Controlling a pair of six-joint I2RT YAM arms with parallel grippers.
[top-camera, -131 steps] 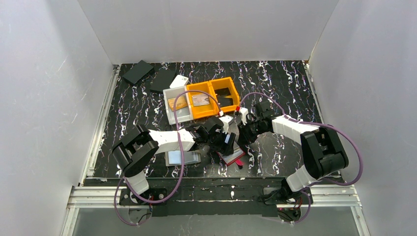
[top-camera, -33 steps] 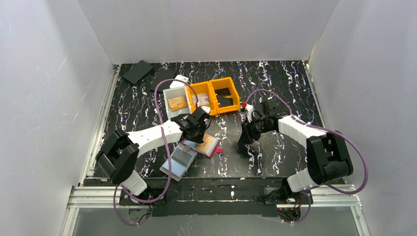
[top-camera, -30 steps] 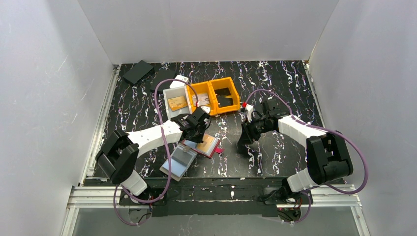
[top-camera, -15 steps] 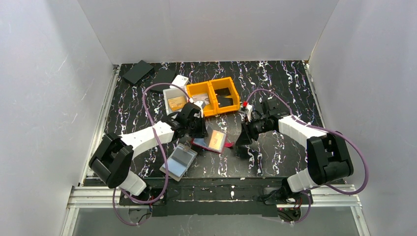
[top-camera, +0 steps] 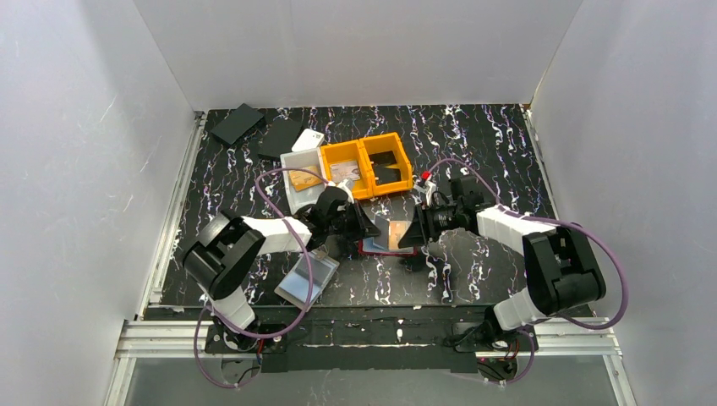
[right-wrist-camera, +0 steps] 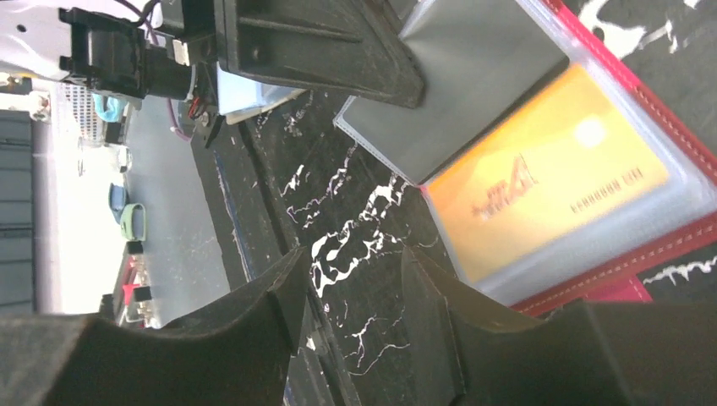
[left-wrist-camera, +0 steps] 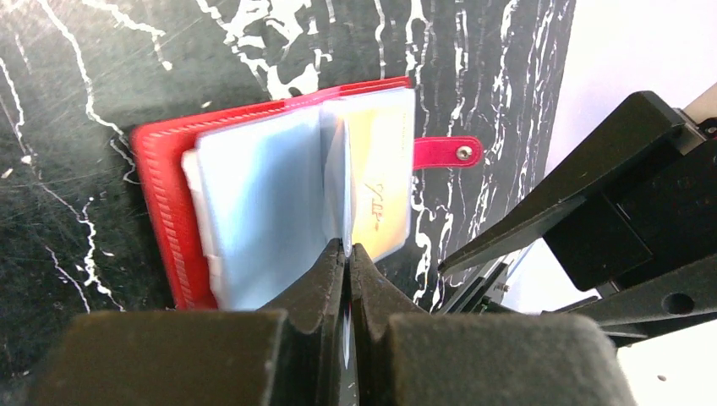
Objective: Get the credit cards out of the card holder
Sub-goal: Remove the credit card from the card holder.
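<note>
L gripper [left-wrist-camera: 348, 254]: jaws together, pinched on the near edge of a clear sleeve page [right-wrist-camera: 473, 59] of the red card holder [left-wrist-camera: 161, 194], lifting that page up off the rest. Holder lies open on the marbled black table [top-camera: 473, 144], btwn the two grippers, in front of the orange bins [top-camera: 369, 165]. An orange credit card [right-wrist-camera: 541, 178] sits inside the sleeve below the lifted page, face up. Holder's red snap strap [left-wrist-camera: 446, 152] sticks out flat on the side toward the R arm. R gripper [right-wrist-camera: 351, 313]: jaws apart, nothing btwn them, low over the table just beside the holder's edge; contact w/ holder can't be told. A clear plastic case [top-camera: 304, 279] lies near the L arm, apart from the holder.
</note>
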